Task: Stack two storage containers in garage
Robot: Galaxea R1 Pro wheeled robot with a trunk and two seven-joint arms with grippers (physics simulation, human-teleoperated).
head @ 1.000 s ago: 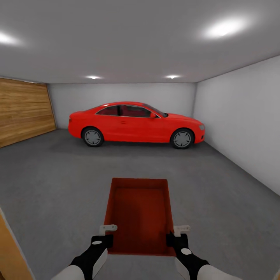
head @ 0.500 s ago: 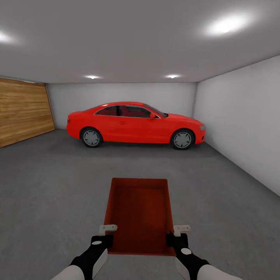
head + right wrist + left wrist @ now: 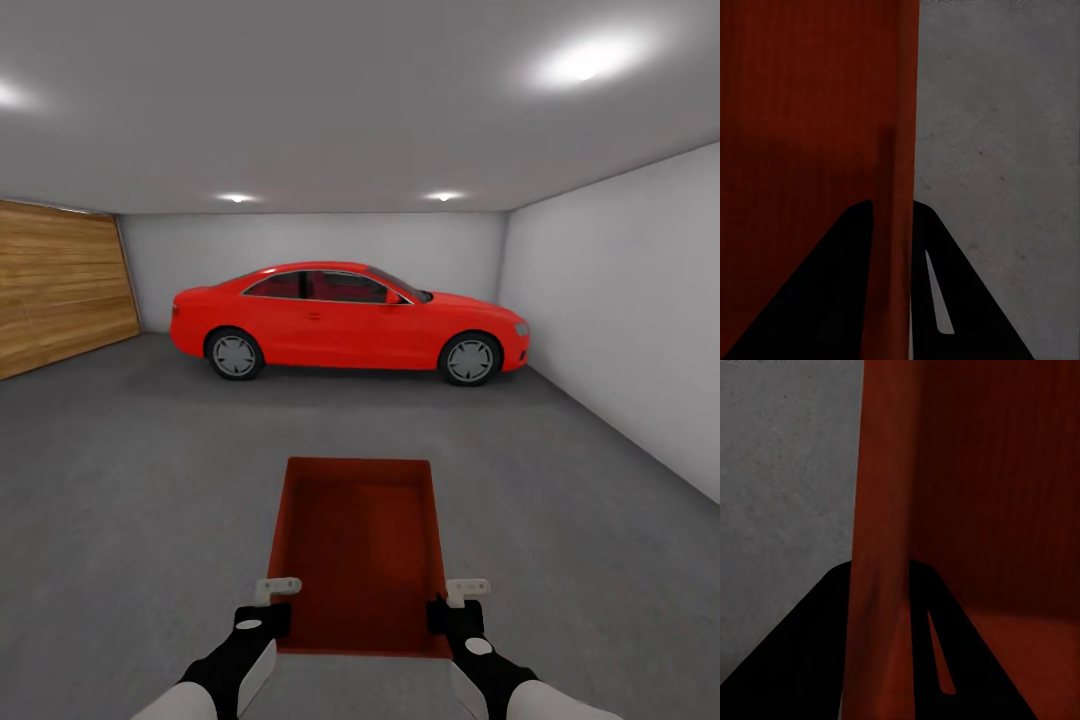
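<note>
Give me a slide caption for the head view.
Both grippers, left and right, carry an orange-red storage container across the garage floor toward a red car.

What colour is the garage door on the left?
Warm brown horizontal wood planks; the door shows best in the head view.

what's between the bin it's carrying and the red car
Bare grey concrete floor, seen in the head view; nothing stands between the storage container and the red car.
</note>
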